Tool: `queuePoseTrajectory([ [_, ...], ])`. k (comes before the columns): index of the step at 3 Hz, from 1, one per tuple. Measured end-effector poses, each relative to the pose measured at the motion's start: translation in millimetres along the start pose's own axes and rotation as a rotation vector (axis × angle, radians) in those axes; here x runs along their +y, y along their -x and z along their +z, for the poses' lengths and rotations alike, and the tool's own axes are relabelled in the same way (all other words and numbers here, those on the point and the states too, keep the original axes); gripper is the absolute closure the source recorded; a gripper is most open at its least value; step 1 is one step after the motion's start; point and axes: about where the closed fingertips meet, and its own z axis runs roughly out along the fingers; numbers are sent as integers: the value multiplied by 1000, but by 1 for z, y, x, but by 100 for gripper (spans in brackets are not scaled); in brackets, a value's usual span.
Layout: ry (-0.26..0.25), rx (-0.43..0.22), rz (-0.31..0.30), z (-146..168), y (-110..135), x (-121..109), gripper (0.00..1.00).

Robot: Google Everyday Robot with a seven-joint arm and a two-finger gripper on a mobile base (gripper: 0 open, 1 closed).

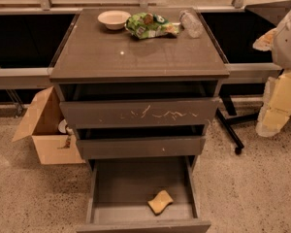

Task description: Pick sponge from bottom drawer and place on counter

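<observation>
The sponge [160,201], a small pale yellow-tan block, lies on the grey floor of the bottom drawer [136,183], near its front right. That drawer is pulled far out. The middle drawer and the white-scratched top drawer stand slightly out. The counter [136,57] is the glossy dark top of the cabinet. My gripper [276,108] hangs at the right edge of the camera view, beside the cabinet higher than the counter top. It is well above and to the right of the sponge and holds nothing that I can see.
At the back of the counter are a white bowl [114,19], a green snack bag [149,25] and a plastic bottle [190,23]. An open cardboard box [43,130] sits on the floor to the left. A black stand leg [231,127] runs along the floor on the right.
</observation>
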Motion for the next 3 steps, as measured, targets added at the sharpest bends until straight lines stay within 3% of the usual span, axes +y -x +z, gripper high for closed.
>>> queuePoseTrajectory([
  [1, 0, 0, 0, 0, 0, 0, 0],
  [2, 0, -43, -20, 17, 3, 2, 0],
  [3, 33, -138, -54, 55, 5, 7, 0],
])
